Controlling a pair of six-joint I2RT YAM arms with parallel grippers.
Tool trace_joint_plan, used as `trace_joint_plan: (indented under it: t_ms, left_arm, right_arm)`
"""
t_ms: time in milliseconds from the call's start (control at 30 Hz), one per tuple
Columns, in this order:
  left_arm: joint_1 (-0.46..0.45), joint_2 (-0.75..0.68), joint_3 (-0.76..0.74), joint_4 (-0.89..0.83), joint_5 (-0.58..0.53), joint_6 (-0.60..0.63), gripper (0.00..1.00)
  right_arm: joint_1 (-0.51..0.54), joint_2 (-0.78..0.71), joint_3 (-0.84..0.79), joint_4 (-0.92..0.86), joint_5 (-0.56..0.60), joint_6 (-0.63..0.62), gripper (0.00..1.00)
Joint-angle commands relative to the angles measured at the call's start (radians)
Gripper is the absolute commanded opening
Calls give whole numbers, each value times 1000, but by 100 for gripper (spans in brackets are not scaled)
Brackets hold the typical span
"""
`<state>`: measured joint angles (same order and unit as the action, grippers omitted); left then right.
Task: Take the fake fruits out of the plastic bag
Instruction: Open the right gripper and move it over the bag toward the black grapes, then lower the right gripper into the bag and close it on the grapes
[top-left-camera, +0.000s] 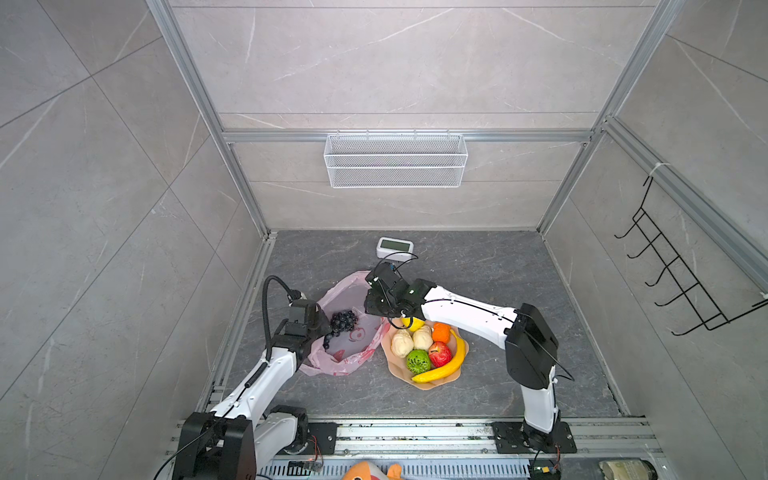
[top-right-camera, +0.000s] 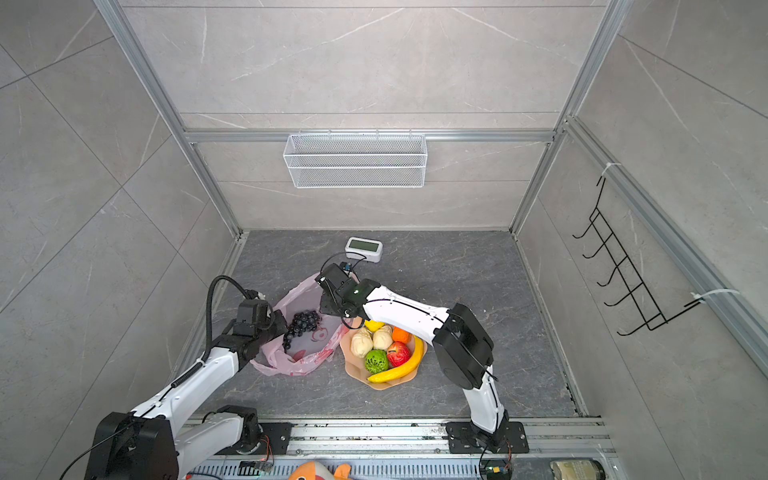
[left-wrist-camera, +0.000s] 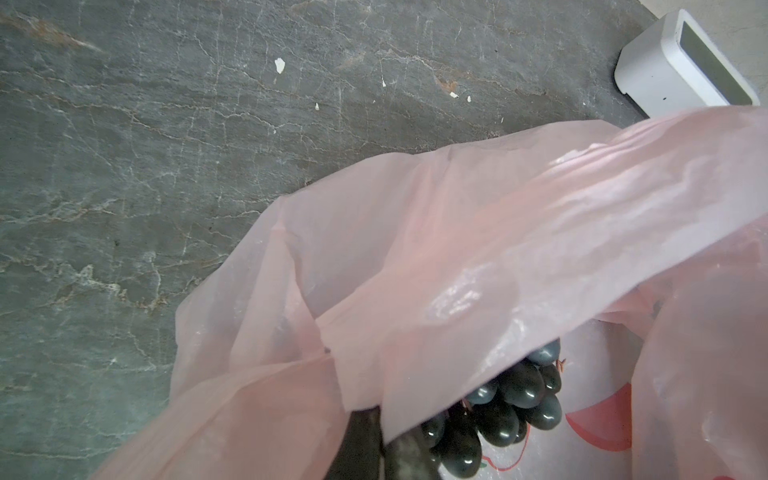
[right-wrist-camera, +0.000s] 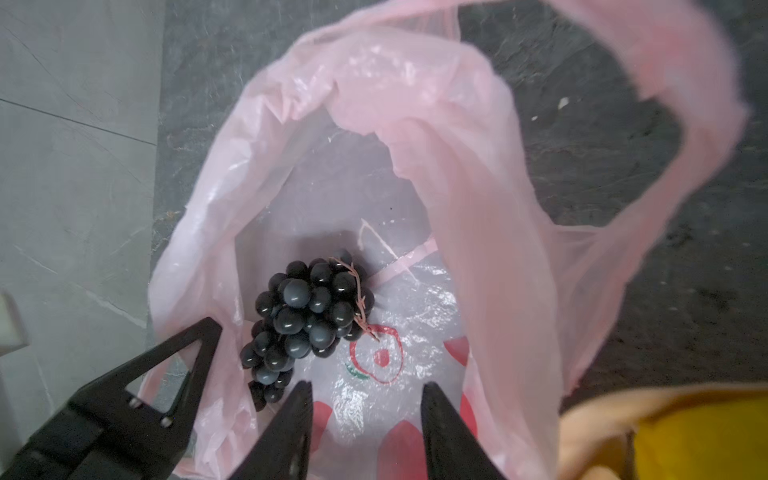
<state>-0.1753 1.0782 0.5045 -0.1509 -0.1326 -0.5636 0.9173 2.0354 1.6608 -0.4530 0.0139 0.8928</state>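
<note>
While the left gripper (top-left-camera: 324, 330), lower left of centre, is clamped on the plastic bag (top-left-camera: 332, 368) rim, the grape bunch (top-left-camera: 343, 322) lies inside the bag. The right gripper (right-wrist-camera: 368, 399) hovers over the bag mouth, jaws partly apart, empty. The other fake fruits (top-left-camera: 439, 353) sit in the peach bowl (top-left-camera: 440, 383), right of the bag.

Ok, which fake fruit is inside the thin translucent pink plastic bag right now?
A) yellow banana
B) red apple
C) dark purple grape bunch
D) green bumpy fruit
C: only the dark purple grape bunch lies inside the thin translucent pink plastic bag; the other three sit in the peach scalloped bowl.
</note>
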Motion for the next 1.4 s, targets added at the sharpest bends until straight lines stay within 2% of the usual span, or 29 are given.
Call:
trace_joint_plan:
  t_ms: [0,200,367,900,1367]
  left_arm:
    - [-4,4,14,20,-26,25,0]
    - [-4,9,17,22,-25,25,0]
    - [-3,15,19,23,-25,25,0]
    - [-4,11,17,26,-18,21,0]
    - [-4,19,17,30,-18,24,0]
  right_arm:
    - [-43,65,18,120,-188,-61,44]
    - [-67,143,54,129,-245,-102,44]
    - [-66,203,90,182,-343,-102,41]
    - [-55,253,128,150,-263,-94,41]
    - [-49,311,169,155,-278,-100,34]
